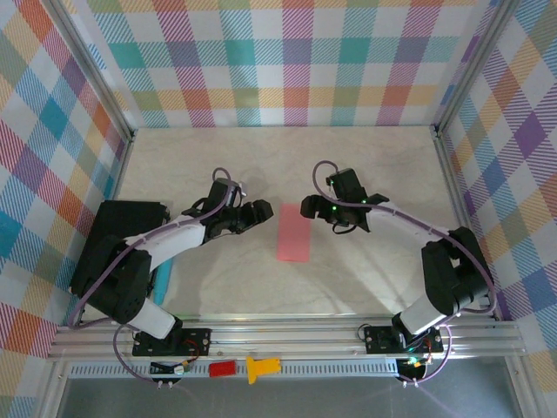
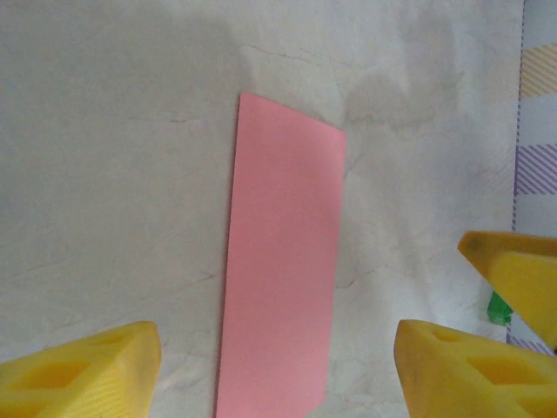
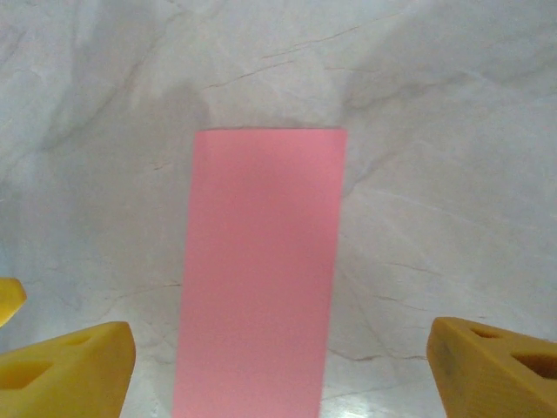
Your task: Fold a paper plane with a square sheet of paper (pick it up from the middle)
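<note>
I find the salmon-pink sheet of paper [image 1: 293, 232] lying flat on the pale marbled table [image 1: 218, 157], roughly central between the two arms. It presents as a narrow upright rectangle rather than a square, with its long edges running away from the arm bases. The left gripper [image 1: 258, 212] sits just beside the paper's left long edge, near the far corner. Its wrist view shows the yellow fingers [image 2: 96, 370] spread wide, with the paper [image 2: 283, 261] on the table between them and touched by neither. The right gripper [image 1: 308, 207] sits just beside the far right corner. Its fingers [image 3: 74, 366] are likewise spread wide over the paper [image 3: 261, 270] and grip nothing. I record both end effectors as unclamped and empty. On the rail at the near edge lie a small red block [image 1: 222, 368] and a yellow piece [image 1: 261, 367], side by side and well apart from the paper.
</note>
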